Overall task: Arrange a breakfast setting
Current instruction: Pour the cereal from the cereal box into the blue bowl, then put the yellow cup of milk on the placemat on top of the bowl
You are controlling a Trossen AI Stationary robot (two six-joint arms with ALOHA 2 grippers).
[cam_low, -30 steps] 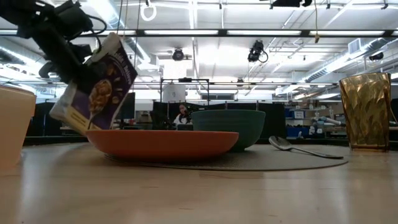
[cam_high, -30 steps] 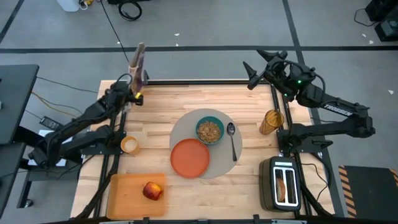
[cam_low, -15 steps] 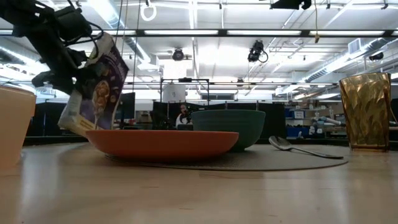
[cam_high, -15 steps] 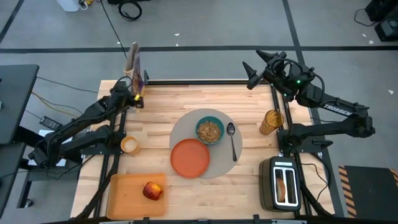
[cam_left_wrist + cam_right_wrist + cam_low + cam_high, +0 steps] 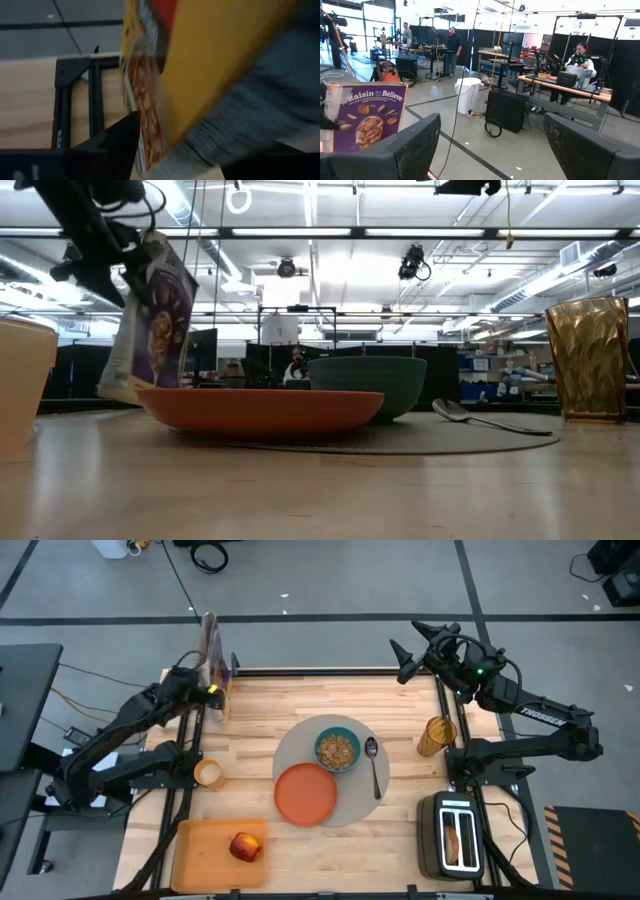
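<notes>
We saw the left gripper (image 5: pixel 203 690) at the far left corner of the wooden table (image 5: pixel 290 700), right beside a purple cereal box (image 5: pixel 211 650) that stood nearly upright on the table's edge. Its fingers sat against the box, but we could not tell whether they were gripping it or had let go. In the low view the same box (image 5: pixel 150 320) leaned slightly, with the dark arm at its top corner.

The right gripper (image 5: pixel 403 658) hung above the far right corner of the table, its 2 fingers spread wide and holding nothing.

The large round grey placemat (image 5: pixel 300 755) lay in the middle of the table. On it sat the teal bowl (image 5: pixel 338 750), filled with cereal, the round orange plate (image 5: pixel 306 794) just nearer the front edge, and the metal spoon (image 5: pixel 373 765) lying just right of the bowl. The small yellow cup (image 5: pixel 208 774) stood off the mat, near the left edge. The red apple (image 5: pixel 244 846) rested on the rectangular orange cutting board (image 5: pixel 200 855) at the front left. The bagel half (image 5: pixel 459 840) stood in a slot of the black-and-silver toaster (image 5: pixel 448 862) at the front right. An amber ribbed glass (image 5: pixel 435 736) stood near the right edge.
</notes>
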